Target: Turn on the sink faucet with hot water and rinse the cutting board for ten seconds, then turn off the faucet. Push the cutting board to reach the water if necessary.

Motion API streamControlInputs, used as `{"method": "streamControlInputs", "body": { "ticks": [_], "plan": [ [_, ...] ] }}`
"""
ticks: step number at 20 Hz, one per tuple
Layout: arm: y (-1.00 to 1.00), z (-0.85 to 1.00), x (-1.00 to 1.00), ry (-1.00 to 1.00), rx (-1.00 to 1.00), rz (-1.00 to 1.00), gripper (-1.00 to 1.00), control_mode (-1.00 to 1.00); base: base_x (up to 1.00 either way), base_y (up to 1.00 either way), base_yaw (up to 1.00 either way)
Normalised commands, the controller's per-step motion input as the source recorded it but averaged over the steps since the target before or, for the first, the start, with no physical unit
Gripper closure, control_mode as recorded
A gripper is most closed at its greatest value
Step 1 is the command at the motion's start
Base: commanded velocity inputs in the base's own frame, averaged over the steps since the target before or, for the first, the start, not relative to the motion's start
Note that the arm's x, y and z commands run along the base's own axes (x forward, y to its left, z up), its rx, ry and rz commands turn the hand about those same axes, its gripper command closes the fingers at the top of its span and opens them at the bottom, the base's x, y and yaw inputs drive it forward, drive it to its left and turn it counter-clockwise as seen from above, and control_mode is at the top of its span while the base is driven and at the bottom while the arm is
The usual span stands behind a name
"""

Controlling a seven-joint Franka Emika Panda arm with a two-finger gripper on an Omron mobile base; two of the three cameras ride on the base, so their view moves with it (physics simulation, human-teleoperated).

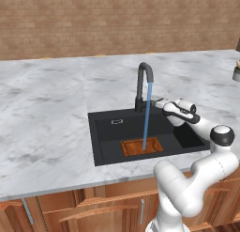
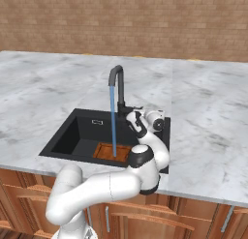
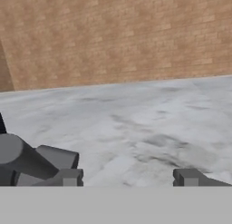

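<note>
While spread wide with nothing between them, jaws of the gripper (image 3: 122,178) sit low over marble, tips apart at the bottom of the hand view, left tip just beside the faucet's dark base and lever (image 3: 34,162). Seen from the left base view as a gripper (image 1: 159,103) at the faucet (image 1: 142,88) foot, right of the post, on the far rim of the sink (image 1: 104,143). Same in the right base view: gripper (image 2: 136,111) close against the faucet (image 2: 118,88) base, arm arching up from the near edge over the sink (image 2: 68,136).

Running from the spout, water (image 1: 147,116) as a thin blue stream, straight down. Landing on the board (image 1: 141,147), flat on the basin floor by the near wall, right of centre. In the right base view, water (image 2: 113,121) meeting the board (image 2: 109,151) near its middle, board partly hidden by the arm's elbow.

Around the sink, grey-white counter (image 1: 42,104); behind it, brick wall (image 1: 117,19); below, wooden cabinets (image 1: 70,207). At the far right edge of the left base view, a small dark object (image 1: 236,72), too cropped to name.
</note>
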Motion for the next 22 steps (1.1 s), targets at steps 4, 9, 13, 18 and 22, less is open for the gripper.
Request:
{"method": "streamControlInputs", "body": {
  "ticks": [4,9,13,18,22],
  "plan": [
    [0.34,0.36,0.0,-0.02,0.0,0.0,-1.0,-1.0,0.0,0.0,0.0],
    [0.47,0.33,0.0,-0.01,-0.01,0.0,-1.0,-1.0,0.0,0.0,0.0],
    [0.44,0.3,0.04,0.0,-0.01,0.0,-1.0,-1.0,0.0,0.0,0.0],
    [0.49,0.25,0.05,0.0,-0.03,0.0,-1.0,-1.0,0.0,0.0,0.0],
    [0.48,0.23,0.06,0.0,-0.03,0.0,-1.0,-1.0,0.0,0.0,0.0]
  ]
}}
